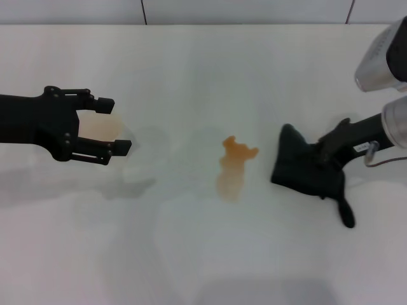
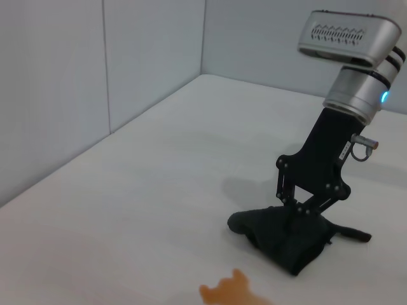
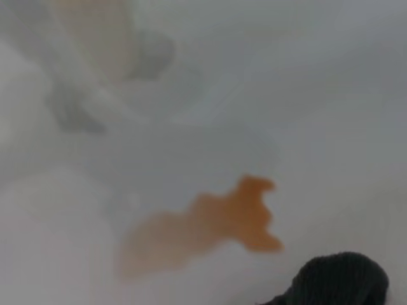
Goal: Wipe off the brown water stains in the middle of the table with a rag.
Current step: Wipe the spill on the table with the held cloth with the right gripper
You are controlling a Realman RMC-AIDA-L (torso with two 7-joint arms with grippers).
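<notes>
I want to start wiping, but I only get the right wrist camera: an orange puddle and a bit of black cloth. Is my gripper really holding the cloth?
Observer: Yes. The head view shows the right gripper shut on the rag, which rests on the table.
Operator: Is it touching the puddle yet?
Observer: No. The rag sits to the robot's right of the brown water stains, with bare table between them.
Operator: Where's my other hand?
Observer: The left gripper is far to the robot's left, open, with nothing between its fingers.
</notes>
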